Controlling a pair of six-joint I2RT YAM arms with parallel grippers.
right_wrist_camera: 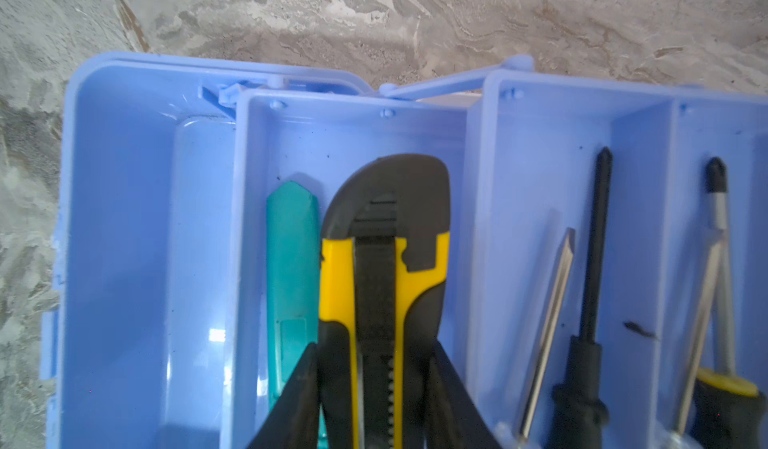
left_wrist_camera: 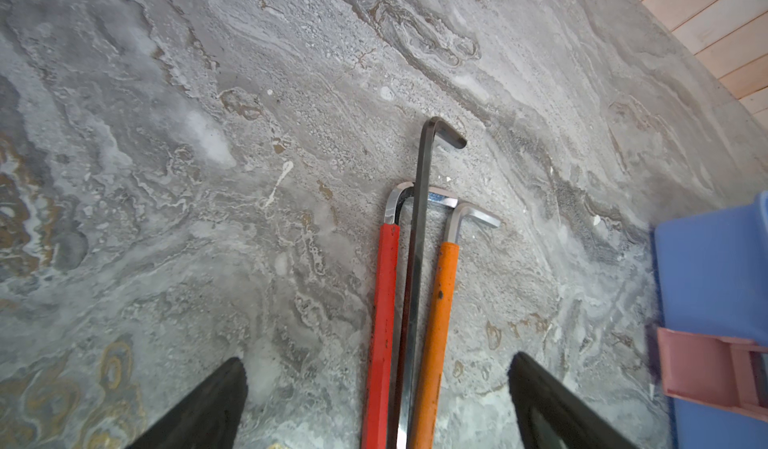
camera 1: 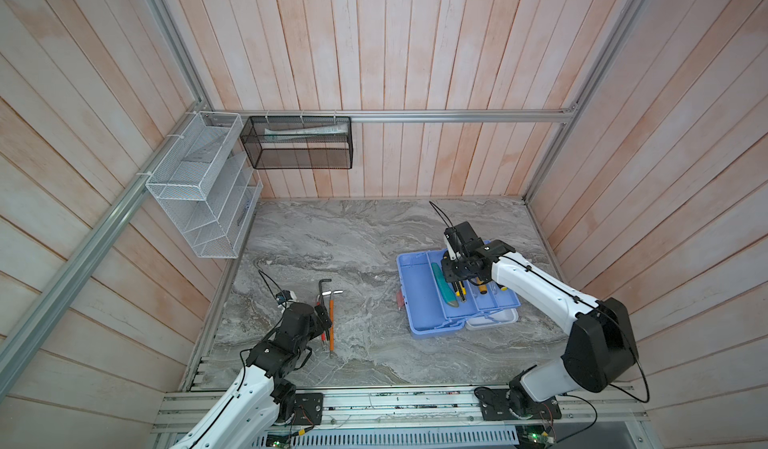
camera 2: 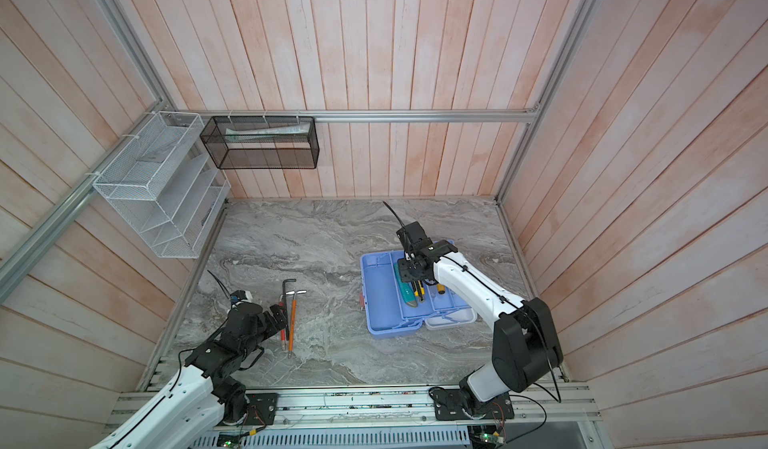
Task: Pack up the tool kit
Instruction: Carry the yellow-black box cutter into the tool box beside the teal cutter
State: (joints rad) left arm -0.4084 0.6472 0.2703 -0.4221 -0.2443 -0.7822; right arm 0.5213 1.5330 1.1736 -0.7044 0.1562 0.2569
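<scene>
White lid [camera 1: 494, 320] mostly hidden by blue plastic toolbox [camera 1: 417, 301], right gripper [right_wrist_camera: 376, 388] clamping yellow-black utility knife [right_wrist_camera: 382, 268], left gripper [left_wrist_camera: 376, 366] wide open over steel hex keys [left_wrist_camera: 417, 260]

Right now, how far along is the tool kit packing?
Done: teal utility knife and screwdrivers lie in the blue trays. In hand: right jaws shut on the yellow utility knife. Remaining: three hex keys on the table between open left jaws; white lid open.

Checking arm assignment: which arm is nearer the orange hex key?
Left. The left arm holds open jaws over the orange hex key; the right arm is at the toolbox, gripping a knife.
</scene>
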